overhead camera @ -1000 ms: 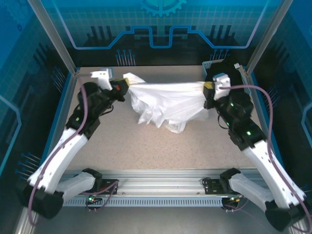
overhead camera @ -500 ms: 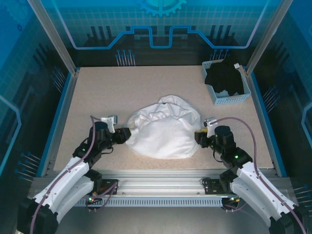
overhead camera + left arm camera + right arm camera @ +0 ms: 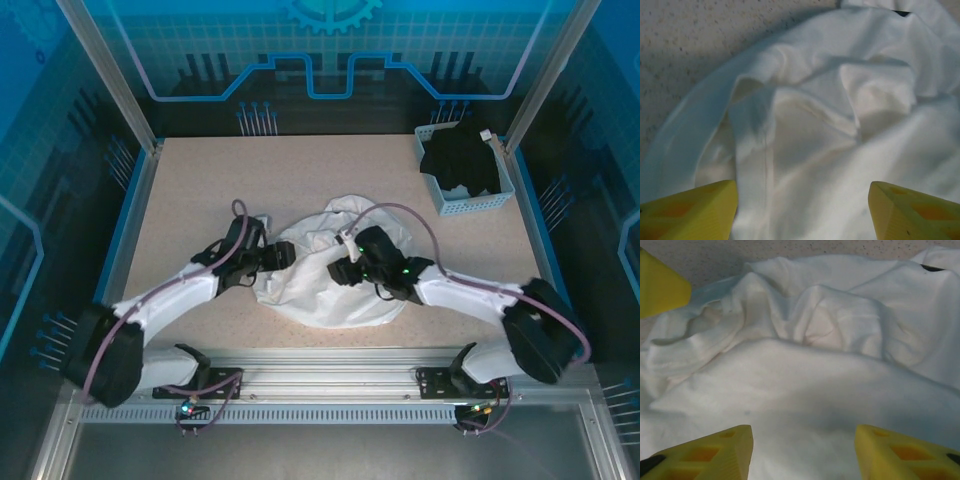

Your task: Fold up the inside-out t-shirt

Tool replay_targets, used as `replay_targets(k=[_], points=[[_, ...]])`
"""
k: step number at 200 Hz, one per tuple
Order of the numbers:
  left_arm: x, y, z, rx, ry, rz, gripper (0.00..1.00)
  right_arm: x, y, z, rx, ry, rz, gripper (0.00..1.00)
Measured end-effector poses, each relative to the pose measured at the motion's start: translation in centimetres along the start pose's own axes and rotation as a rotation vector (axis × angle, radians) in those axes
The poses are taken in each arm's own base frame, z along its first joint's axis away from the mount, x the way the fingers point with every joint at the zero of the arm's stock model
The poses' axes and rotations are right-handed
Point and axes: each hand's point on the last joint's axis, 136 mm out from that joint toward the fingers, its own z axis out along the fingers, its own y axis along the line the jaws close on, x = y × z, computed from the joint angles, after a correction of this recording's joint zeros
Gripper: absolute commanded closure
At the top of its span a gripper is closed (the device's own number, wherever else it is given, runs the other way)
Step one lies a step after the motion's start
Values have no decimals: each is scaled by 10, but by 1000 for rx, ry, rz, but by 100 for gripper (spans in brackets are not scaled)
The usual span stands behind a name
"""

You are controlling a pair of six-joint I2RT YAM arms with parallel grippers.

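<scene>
The inside-out t-shirt (image 3: 320, 300) lies as a rumpled white mound on the near middle of the desk (image 3: 200, 180), no longer stretched in the air between the arms as it was a second ago. Both claws have let go of its side edges and moved in over it. The left claw (image 3: 283, 255) is at its left rim and the right claw (image 3: 343, 270) above its middle, each with jaws apart and holding nothing. I judge the lay-down done and a fresh grasp next; no fold is made yet.

The overhead view gives the whole outline, plus the basket (image 3: 450, 205) with the black garment (image 3: 460, 160), well apart at the far right. The left wrist view shows a raised seam (image 3: 767, 165) between spread yellow fingers (image 3: 695, 210). The right wrist view shows deep creases.
</scene>
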Motion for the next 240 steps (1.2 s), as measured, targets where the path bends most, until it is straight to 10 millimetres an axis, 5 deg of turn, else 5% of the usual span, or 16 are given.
replay_targets(k=[15,33,67,102,121,144,163,212,240], points=[[-11,-1,18,-31,16,18,29,8,-6,21,39,45,8,49],[-20,-1,40,-65,40,33,30,27,-15,37,83,108,13,72],[-14,13,70,-118,107,43,54,53,-22,33,108,162,19,100],[-11,18,74,-124,125,55,100,74,-13,4,56,157,8,100],[-13,15,73,-110,118,60,100,84,-1,-12,-13,142,-23,100],[-25,4,62,-68,71,78,100,82,11,-28,-87,94,-72,65],[-39,-10,39,-2,-8,88,100,60,13,-33,-111,24,-90,52],[-57,-43,-23,172,-171,113,100,-21,-14,-2,-69,-81,-52,43],[-63,-54,-42,222,-211,124,100,-46,-27,23,-74,-88,-28,42]])
